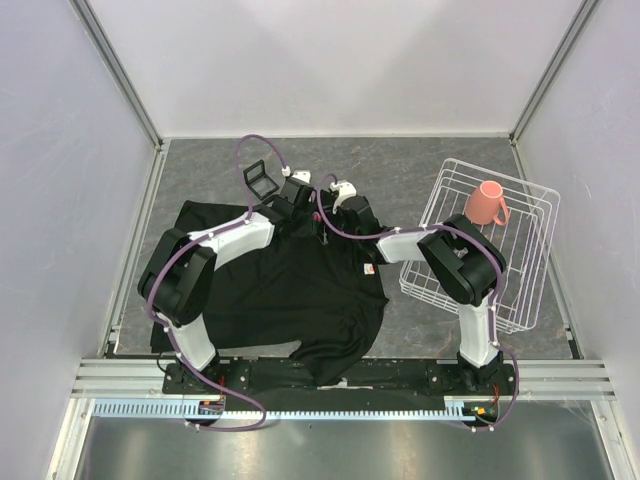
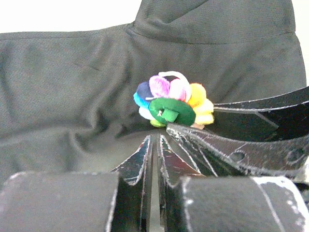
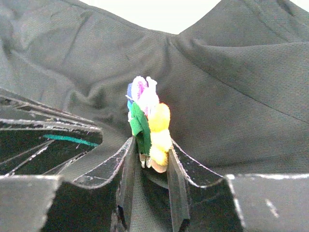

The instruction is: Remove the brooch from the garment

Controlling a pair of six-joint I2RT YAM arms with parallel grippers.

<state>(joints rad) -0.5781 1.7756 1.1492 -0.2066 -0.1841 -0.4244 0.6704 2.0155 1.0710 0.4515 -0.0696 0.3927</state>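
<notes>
Right tool [image 3: 152, 145] of the two-arm robot grips the small round flower-like brooch [image 3: 147, 123] of yellow, green, pink and blue petals, which stands up off the large black short-sleeved T-shirt [image 1: 290, 290]. Freeing the brooch well probably calls for a firm hold, a slow pull straight away from the fabric, and the cloth beside the brooch kept down so that it does not lift too. A snatch could slip off the petals or strain the weave.

The right tool's two black fingers are apart only by the brooch's thickness, clamped on its lower edge. Just beside the brooch, the left tool [image 2: 153, 140] has its fingers together but for a thin slit, tips at the cloth below. Whether a fold is caught between them cannot be made out.

Farther from the brooch lies the T-shirt's small white-and-red label [image 1: 368, 268]. Well to the right of the brooch, on the grey table [image 1: 420, 165], a white wire basket [image 1: 520, 300] holds a pink mug [image 1: 487, 203].
</notes>
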